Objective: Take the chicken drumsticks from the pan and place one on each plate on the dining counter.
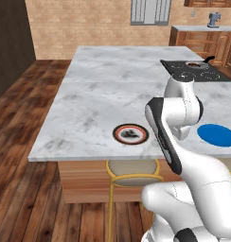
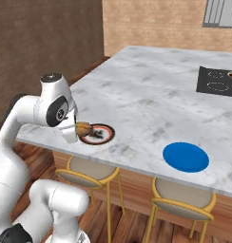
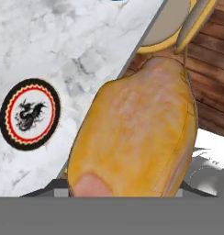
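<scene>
Just short of the rimmed plate [image 2: 96, 133], the gripper [image 2: 79, 129], clamped on a tan drumstick [image 3: 132, 137], should centre over it before letting go.

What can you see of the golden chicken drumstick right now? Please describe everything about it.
The golden drumstick is tan-yellow with a faintly wrinkled, cooked-looking skin and a rounder pinkish end nearest the hand camera. It is held in the gripper, above the near edge of the dining counter, beside the dark-rimmed plate and not yet on it. Nothing else touches it.
</scene>
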